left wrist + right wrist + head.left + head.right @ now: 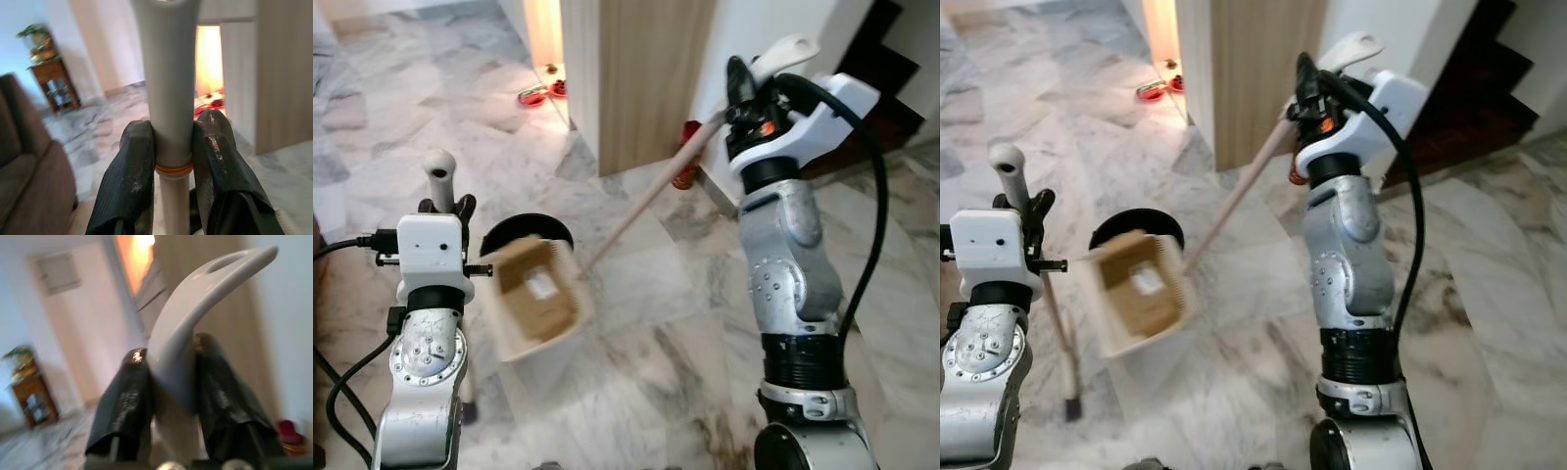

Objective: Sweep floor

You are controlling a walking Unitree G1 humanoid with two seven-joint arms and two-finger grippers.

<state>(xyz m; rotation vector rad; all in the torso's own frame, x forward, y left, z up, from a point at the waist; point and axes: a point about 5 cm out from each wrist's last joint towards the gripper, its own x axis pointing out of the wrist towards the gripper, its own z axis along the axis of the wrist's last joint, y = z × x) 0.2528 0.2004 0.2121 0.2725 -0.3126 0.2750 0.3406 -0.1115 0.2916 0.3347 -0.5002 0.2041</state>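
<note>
Two silver arms each clench one long-handled tool over a glossy grey-veined marble floor (pixel 685 323). At three o'clock the right claw (pixel 741 90) is clamped on the dustpan handle (pixel 646 201), a pale wooden pole capped by a curved white plastic grip with a hanging slot (pixel 215 279); the right wrist view has both black fingers (pixel 124 401) pressed against that grip. The pole slants down toward the middle of the scene and ends at the edge of the dustpan (pixel 536 294), a tan, boxy, open-topped scoop, blurred, with a pale patch lying inside. At nine o'clock the left claw (pixel 172 147) grips the broom's handle, a round white tube (pixel 166 73) with an orange ring just under the fingers. One black round object (pixel 524 233) lies just behind the dustpan. At twelve o'clock a wood-panelled wall corner (pixel 651 78) juts into the floor; beside it two red bowls (pixel 541 93) rest in a lit doorway, and one red-orange container (pixel 688 157) stands against the wall's foot. Open marble spreads toward six o'clock.
</note>
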